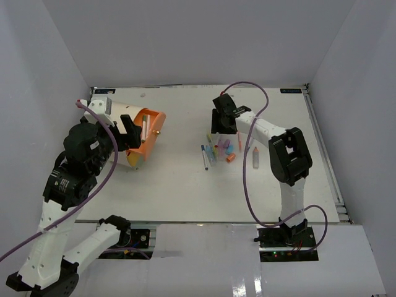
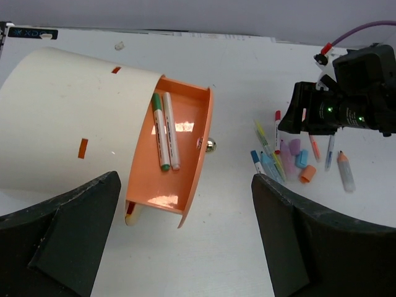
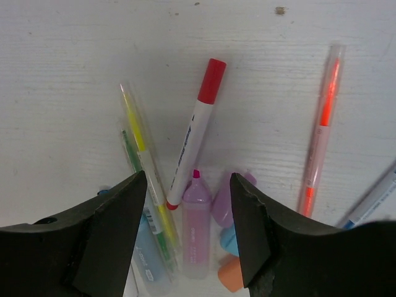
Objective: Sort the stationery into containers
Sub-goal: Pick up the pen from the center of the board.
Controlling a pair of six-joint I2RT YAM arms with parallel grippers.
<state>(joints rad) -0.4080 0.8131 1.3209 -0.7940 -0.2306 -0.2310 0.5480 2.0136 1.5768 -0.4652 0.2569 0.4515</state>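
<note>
One red-capped pen [image 3: 193, 139] is the item that matters now. It lies flat in the stationery pile [image 1: 218, 148] on the right half of the table [image 1: 185, 185], and in the right wrist view its long axis runs almost straight away from the camera, cap far, lower end near. This lower end sits in the gap of the right end effector [image 3: 187, 198], which hovers directly over the pile with its fingers spread and pinching nothing. The fingers stand on either side of the pen, so their closing line crosses its long axis, which I judge suitable for a grip. A purple highlighter [image 3: 197, 229] lies just beside the pen's near end, also in the gap, so more than one item could be caught. Well apart on the left, the cream container [image 1: 111, 110] lies on its side, its orange drawer [image 2: 199, 148] pulled out with two pens [image 2: 166, 131] inside. The left end effector [image 2: 185, 185] hovers near this drawer, spread wide and empty; the right arm is clearly nearer to the pile.
</note>
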